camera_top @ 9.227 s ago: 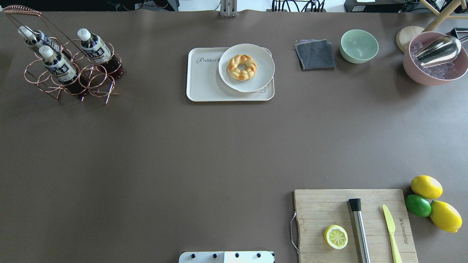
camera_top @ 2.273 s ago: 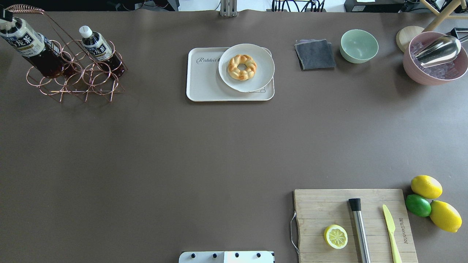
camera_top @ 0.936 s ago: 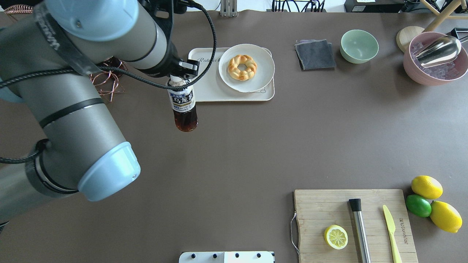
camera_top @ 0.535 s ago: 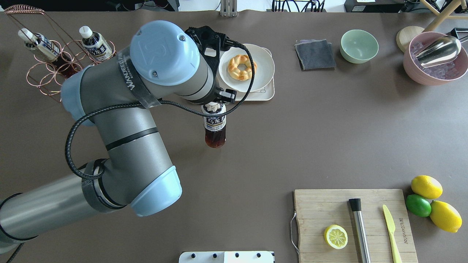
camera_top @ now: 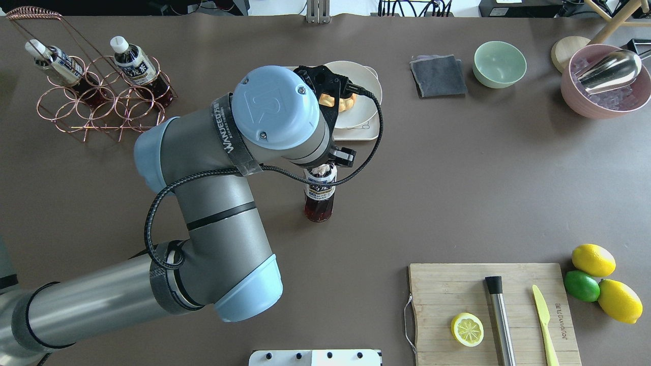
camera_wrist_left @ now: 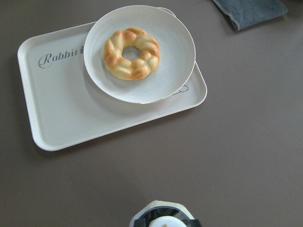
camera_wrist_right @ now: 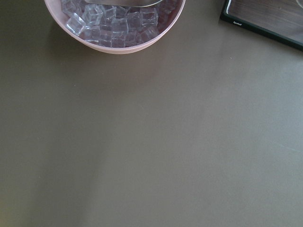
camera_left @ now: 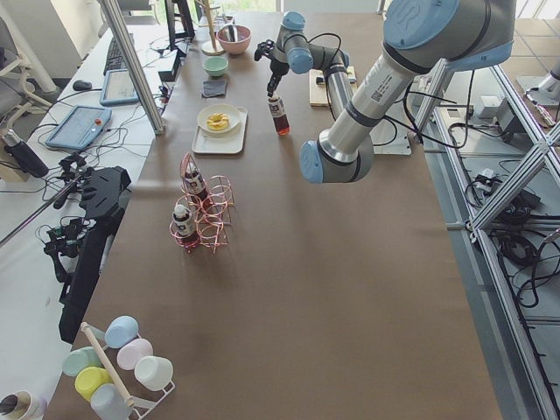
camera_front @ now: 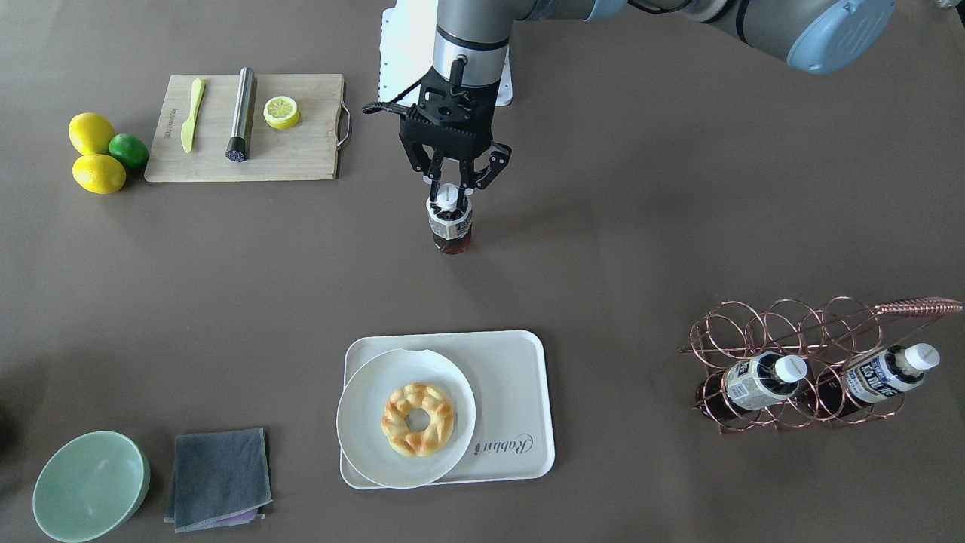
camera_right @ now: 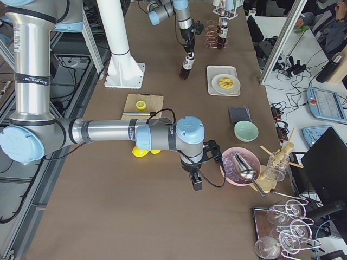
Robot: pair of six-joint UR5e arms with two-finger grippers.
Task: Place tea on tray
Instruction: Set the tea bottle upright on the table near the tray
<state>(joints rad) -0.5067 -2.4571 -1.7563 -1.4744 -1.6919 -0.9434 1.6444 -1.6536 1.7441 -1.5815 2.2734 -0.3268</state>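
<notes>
Two left fingers [camera_front: 435, 181] pinching tea [camera_front: 451, 224] cap, tray [camera_front: 520, 377] apart

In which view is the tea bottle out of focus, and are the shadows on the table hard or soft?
Left wrist view: the tea bottle is blurred at the bottom edge; the tray and doughnut are sharp. Front-facing view: the bottle is sharp in the left pincer; shadows on the table are soft. Overhead view: the left arm hides most of the tray.
</notes>
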